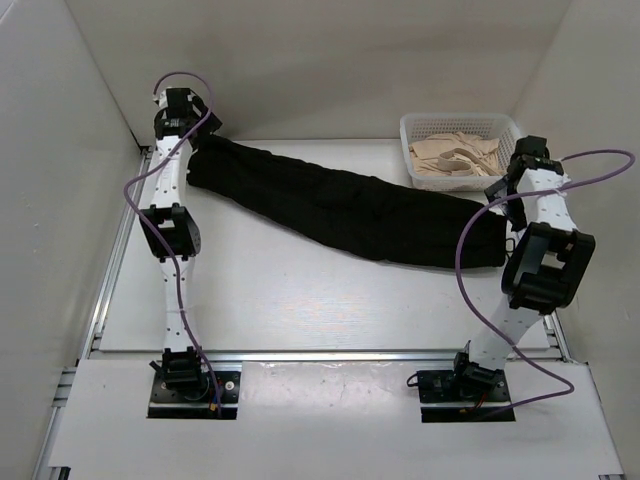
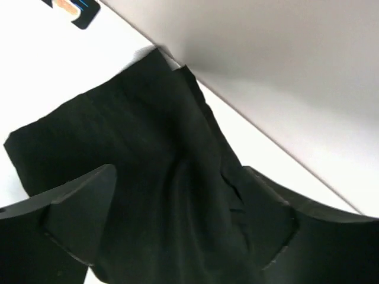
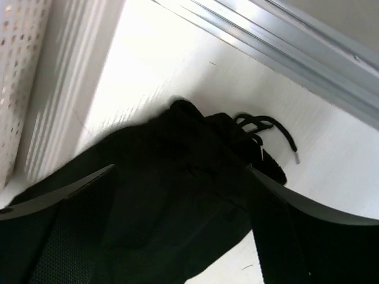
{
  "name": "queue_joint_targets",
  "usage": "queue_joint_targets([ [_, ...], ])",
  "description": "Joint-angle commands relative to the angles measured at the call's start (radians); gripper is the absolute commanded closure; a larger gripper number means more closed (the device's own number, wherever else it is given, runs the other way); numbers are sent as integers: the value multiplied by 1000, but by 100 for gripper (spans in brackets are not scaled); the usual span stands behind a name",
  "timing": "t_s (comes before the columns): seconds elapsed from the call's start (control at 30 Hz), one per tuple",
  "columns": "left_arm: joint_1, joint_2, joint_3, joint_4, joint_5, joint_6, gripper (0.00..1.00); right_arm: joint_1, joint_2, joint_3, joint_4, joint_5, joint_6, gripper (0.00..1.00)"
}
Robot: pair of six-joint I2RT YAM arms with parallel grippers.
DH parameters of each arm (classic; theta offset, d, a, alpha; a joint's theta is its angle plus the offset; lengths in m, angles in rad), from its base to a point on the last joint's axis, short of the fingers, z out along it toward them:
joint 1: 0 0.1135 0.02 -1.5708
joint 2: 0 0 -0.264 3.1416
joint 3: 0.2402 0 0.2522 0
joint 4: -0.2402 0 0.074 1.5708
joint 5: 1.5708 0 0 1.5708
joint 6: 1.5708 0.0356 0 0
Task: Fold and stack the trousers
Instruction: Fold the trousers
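The black trousers (image 1: 340, 205) lie stretched in a long band slanting from the table's far left to its right side. My left gripper (image 1: 197, 135) is at the far-left leg end, open, with its fingers either side of the cloth (image 2: 148, 154); the gripper's midpoint (image 2: 179, 177) is over the fabric. My right gripper (image 1: 500, 195) is at the waist end, open, straddling the black cloth (image 3: 172, 177) at its midpoint (image 3: 179, 174). A black drawstring (image 3: 266, 127) lies beside the waist.
A white basket (image 1: 405, 125) with beige garments (image 1: 455, 155) stands at the back right, close to the right arm; its wall shows in the right wrist view (image 3: 18, 71). Enclosure walls stand close behind the left gripper. A metal rail (image 3: 296, 53) runs along the table's right edge.
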Motion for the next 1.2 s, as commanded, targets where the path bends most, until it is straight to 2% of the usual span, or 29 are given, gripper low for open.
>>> queue_joint_targets([
  [0.0,3,-93,5,71,7,0,0,-8,-40,-22,-2,33,26,7],
  [0.03,3,-115,-28,71,16,23,0,-8,-54,-72,-2,33,26,3],
  [0.17,15,-314,-222,71,30,62,0,-8,-185,-227,-2,15,26,1],
  [0.2,24,-345,-269,71,30,81,10,-18,-211,-264,12,-2,26,1],
  [0.27,24,-414,-396,71,30,117,47,-68,-283,-392,39,-97,26,0],
  [0.3,24,-431,-439,71,30,126,70,-96,-305,-440,62,-166,26,0],
  [0.33,24,-442,-475,71,21,126,73,-144,-324,-485,100,-280,26,0],
  [0.37,24,-442,-528,61,21,137,73,-160,-350,-554,111,-314,17,0],
  [0.4,33,-442,-549,52,38,137,68,-169,-360,-579,120,-334,16,0],
  [0.43,33,-442,-566,35,47,122,49,-169,-361,-594,130,-343,1,0],
  [0.53,43,-390,-607,26,131,91,15,-169,-374,-631,163,-395,-25,0],
  [0.57,43,-330,-598,-10,154,80,2,-169,-374,-655,224,-409,-14,0],
  [0.67,43,-276,-586,-11,176,65,0,-169,-330,-656,266,-420,-4,0],
  [0.77,43,-201,-509,-20,191,49,0,-169,-254,-616,337,-440,6,1],
  [0.93,43,-112,-422,-29,200,-26,0,-169,-166,-582,438,-438,55,7],
  [1.03,43,-46,-354,-29,200,-49,0,-133,-85,-545,461,-423,79,15],
  [1.1,33,1,-304,-29,222,-72,2,-105,-49,-502,461,-409,79,26],
  [1.13,33,17,-285,-29,222,-72,13,-105,-20,-490,461,-409,91,31],
  [1.17,33,27,-259,-29,235,-81,25,-90,-8,-463,461,-398,102,49],
])
